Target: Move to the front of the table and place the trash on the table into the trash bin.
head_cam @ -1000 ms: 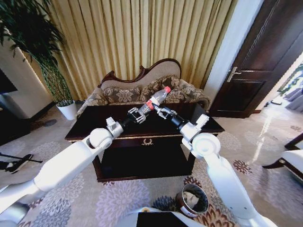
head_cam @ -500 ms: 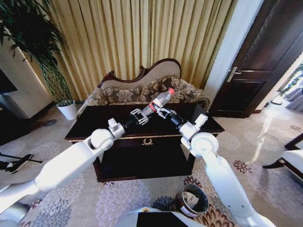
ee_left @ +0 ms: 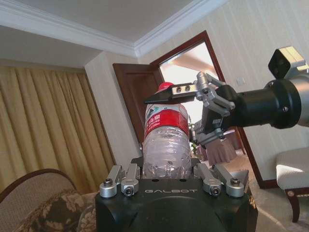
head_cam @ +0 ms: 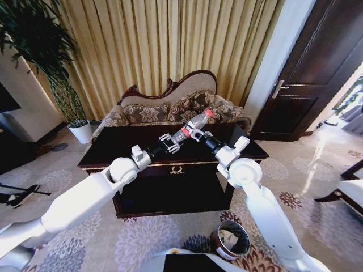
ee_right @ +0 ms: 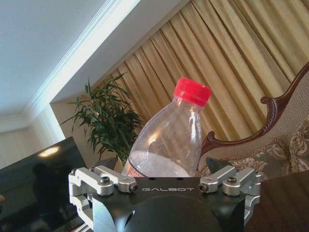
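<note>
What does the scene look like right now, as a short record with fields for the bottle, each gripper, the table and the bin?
bottle: clear bottle, red cap, held tilted in the air above the table
left gripper: left gripper closed on the bottle's lower end
right gripper: right gripper at the bottle's upper part, grip unclear
table: dark wooden table, in front of the robot
bin: trash bin on the carpet beside the right arm

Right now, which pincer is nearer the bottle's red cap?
Right. The right pincer is at the upper part of the bottle, just below the red cap. The left pincer holds the bottle's base end, farther from the cap.
</note>
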Robot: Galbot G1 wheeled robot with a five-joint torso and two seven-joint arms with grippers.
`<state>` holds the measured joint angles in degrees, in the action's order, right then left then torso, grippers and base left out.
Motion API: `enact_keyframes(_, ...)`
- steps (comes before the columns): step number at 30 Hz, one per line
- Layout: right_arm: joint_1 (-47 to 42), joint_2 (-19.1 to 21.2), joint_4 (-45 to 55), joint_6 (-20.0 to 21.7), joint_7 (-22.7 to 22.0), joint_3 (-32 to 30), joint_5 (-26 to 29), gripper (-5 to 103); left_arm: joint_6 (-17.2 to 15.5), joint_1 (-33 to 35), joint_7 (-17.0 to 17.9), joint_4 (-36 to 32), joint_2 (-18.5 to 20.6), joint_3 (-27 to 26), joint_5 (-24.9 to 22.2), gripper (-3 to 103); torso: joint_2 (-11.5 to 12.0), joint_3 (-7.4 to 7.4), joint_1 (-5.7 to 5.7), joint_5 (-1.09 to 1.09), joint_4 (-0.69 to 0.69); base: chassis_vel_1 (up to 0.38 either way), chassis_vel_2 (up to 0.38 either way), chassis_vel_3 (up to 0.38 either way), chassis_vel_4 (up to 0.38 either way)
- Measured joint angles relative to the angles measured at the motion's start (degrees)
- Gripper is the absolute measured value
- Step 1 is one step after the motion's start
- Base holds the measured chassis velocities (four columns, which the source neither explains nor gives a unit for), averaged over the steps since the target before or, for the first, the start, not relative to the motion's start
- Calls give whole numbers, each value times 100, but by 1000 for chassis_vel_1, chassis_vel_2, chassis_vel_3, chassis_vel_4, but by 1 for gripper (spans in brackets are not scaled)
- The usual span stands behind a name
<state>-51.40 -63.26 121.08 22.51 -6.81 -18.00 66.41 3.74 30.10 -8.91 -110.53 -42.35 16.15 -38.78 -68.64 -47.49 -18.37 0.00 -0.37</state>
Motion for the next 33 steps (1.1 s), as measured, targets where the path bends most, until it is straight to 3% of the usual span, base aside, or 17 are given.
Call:
enact_keyframes(4, -27, 1, 5, -19, 0, 12, -72, 103, 11, 21, -14, 9, 14, -38, 14, 42, 0, 0, 0, 0, -1, 0, 0, 0, 0)
enact_keyframes(6, -46, -1, -2, -129, 0, 42, -137, 95, 14, 22, -15, 9, 20, -48, 15, 42, 0, 0, 0, 0, -1, 0, 0, 0, 0)
enact_keyframes(8, -51, -2, -4, -144, 2, 47, -150, 95, 14, 23, -13, 10, 20, -48, 14, 42, 0, 0, 0, 0, -1, 0, 0, 0, 0)
enact_keyframes(11, -80, -4, -4, -175, 13, 53, -177, 79, 11, 34, -2, 26, 16, -48, 16, 42, 0, 0, 0, 0, -1, 0, 0, 0, 0)
enact_keyframes(13, -82, -4, -2, -175, 15, 53, -178, 79, 11, 34, 1, 30, 13, -48, 16, 42, 0, 0, 0, 0, 0, 0, 0, 0, 0)
enact_keyframes(16, -94, -2, 3, -176, 16, 54, -180, 62, 11, 34, 5, 48, -5, -49, 22, 42, 0, 0, 0, 0, -1, 0, 0, 0, 0)
enact_keyframes(26, -112, 20, 17, -175, 20, 48, -180, 41, -7, 15, 28, 45, -23, -33, 26, 42, 0, 0, 0, 0, -1, 0, 0, 0, 0)
enact_keyframes(33, -116, 30, 19, -174, 18, 45, -179, 41, -203, 58, 150, -77, 19, -72, -13, 42, 0, 0, 0, 0, -1, 0, 0, 0, 0)
